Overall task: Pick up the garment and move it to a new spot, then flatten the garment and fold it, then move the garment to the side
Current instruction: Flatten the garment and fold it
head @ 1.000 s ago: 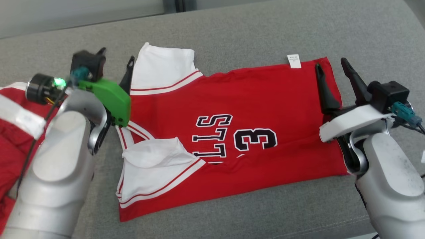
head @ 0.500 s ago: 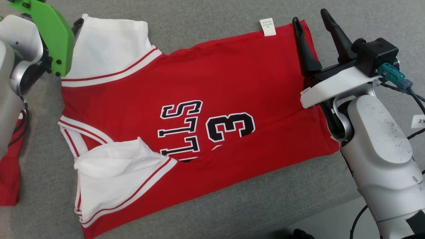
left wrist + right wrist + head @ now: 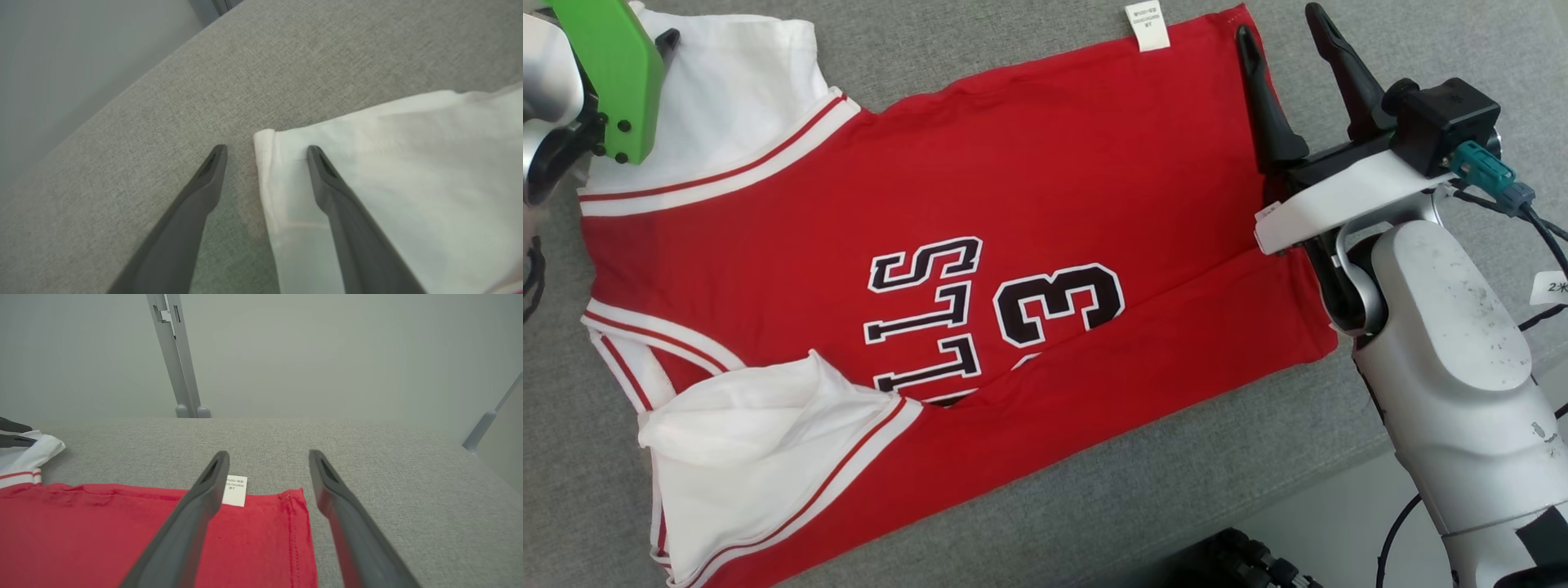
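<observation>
Red jersey (image 3: 1013, 163) lies on grey cushion (image 3: 1135, 490). Left gripper (image 3: 266, 148), jaws spread, straddles its white sleeve (image 3: 408, 163) edge; right gripper (image 3: 268, 452), jaws spread too, straddles the hem corner (image 3: 300, 495).

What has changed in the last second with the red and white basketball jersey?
The head camera moved, so the red and white basketball jersey looks nearer. Nothing gripped or released. Left gripper at the white sleeve, right gripper at the tagged hem, jaws still open; jersey still spread on grey fabric cushion.
</observation>
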Robot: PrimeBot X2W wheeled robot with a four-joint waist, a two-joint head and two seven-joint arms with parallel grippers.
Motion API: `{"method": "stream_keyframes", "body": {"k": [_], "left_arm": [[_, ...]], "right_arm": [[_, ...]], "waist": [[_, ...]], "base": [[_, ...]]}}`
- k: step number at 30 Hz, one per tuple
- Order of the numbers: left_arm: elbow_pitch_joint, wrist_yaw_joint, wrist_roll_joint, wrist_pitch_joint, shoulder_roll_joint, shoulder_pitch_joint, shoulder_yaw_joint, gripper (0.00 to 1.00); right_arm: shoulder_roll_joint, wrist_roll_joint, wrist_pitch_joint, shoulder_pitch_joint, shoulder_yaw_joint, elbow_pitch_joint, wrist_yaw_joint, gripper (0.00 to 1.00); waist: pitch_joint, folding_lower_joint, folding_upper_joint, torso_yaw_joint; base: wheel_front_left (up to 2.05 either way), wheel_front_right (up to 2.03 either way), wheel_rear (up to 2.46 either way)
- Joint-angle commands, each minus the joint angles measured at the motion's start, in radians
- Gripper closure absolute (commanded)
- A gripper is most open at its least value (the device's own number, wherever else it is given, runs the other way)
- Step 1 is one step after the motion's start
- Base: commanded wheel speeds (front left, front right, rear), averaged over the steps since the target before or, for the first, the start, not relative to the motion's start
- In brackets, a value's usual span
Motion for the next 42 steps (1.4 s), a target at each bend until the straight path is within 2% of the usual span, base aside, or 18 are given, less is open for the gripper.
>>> {"method": "stream_keyframes", "body": {"k": [1, 5, 6, 7, 11, 14, 18, 22, 27, 31, 42], "left_arm": [[0.013, 0.001, -0.004, -0.005, 0.01, -0.012, -0.016, 0.0], [0.042, 0.001, -0.034, 0.004, 0.004, -0.016, -0.042, 0.0], [0.045, 0.001, -0.045, 0.008, -0.001, -0.016, -0.049, 0.71], [0.045, 0.001, -0.055, 0.01, -0.004, -0.015, -0.055, 1.0], [0.021, 0.001, -0.108, -0.011, -0.009, -0.016, -0.076, 1.0], [0.017, 0.001, -0.142, -0.094, -0.035, -0.012, -0.077, 1.0], [0.001, 0.001, -0.147, -0.182, -0.048, 0.01, -0.105, 1.0], [-0.043, 0.001, -0.184, -0.234, -0.073, 0.039, -0.138, 1.0], [-0.111, 0.001, -0.204, -0.3, -0.072, 0.066, -0.189, 1.0], [-0.152, 0.001, -0.233, -0.338, -0.081, 0.092, -0.201, 1.0], [-0.236, 0.001, -0.241, -0.43, -0.077, 0.15, -0.225, 1.0]], "right_arm": [[0.001, -0.007, -0.005, -0.014, -0.002, 0.002, 0.0, 0.0], [-0.004, -0.01, -0.005, -0.017, -0.008, 0.006, 0.0, 0.0], [-0.006, -0.011, -0.005, -0.018, -0.01, 0.008, 0.0, 0.0], [-0.007, -0.013, -0.005, -0.018, -0.013, 0.009, 0.0, 0.0], [-0.017, -0.022, -0.005, -0.017, -0.02, 0.024, 0.0, 0.0], [-0.052, -0.049, 0.006, -0.019, -0.05, 0.075, 0.0, 0.0], [-0.061, -0.06, 0.051, -0.026, -0.066, 0.136, 0.0, 0.0], [-0.109, -0.049, 0.102, -0.033, -0.076, 0.198, 0.0, 0.0], [-0.161, -0.036, 0.165, -0.055, -0.063, 0.285, 0.0, 0.0], [-0.218, -0.045, 0.216, -0.078, -0.052, 0.356, 0.0, 0.0], [-0.268, -0.036, 0.302, -0.154, 0.0, 0.507, 0.0, 0.0]], "waist": [[0.007, -0.0001, 0.0, -0.006], [0.009, -0.0001, 0.0, -0.002], [0.007, -0.0001, 0.0, 0.002], [0.004, -0.0001, 0.0, 0.005], [-0.017, -0.0001, 0.0, 0.031], [-0.057, -0.0001, 0.0, 0.07], [-0.104, -0.0001, 0.0, 0.119], [-0.148, -0.0001, 0.0, 0.179], [-0.19, -0.0001, 0.0, 0.252], [-0.207, -0.0001, 0.0, 0.298], [-0.182, -0.0001, 0.0, 0.36]], "base": [[0.0, 0.0, 0.0], [0.0, 0.0, 0.0], [0.0, 0.0, 0.0], [0.0, 0.0, 0.0], [0.0, 0.0, 0.0], [0.0, 0.0, 0.0], [0.0, 0.0, 0.0], [0.0, 0.0, 0.0], [0.0, 0.0, 0.0], [0.0, 0.0, 0.0], [0.0, 0.0, 0.0]]}}
